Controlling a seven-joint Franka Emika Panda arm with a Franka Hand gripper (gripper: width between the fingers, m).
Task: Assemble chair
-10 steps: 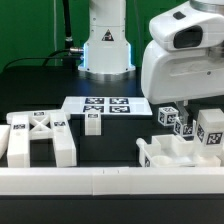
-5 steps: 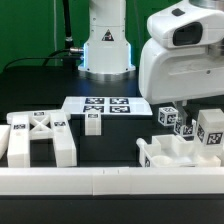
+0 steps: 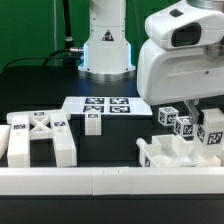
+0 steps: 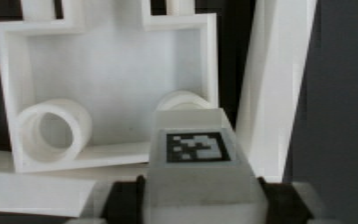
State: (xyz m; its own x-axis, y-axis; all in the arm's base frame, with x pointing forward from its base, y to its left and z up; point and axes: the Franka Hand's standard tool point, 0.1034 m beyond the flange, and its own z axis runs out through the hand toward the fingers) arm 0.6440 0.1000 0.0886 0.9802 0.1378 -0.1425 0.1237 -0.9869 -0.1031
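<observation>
Now I see the pincer (image 4: 208, 192) pressed onto the chunky white tag-bearing plastic block (image 4: 208, 150), which sits squarely between its jaws, with the recessed white plastic panel (image 4: 105, 90) just beyond.

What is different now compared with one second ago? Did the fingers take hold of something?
The fingers closed on the tagged white part at the exterior view's right; before, they stood open. The arm hardly moved. The X-ribbed panel and the marker board stayed put.
</observation>
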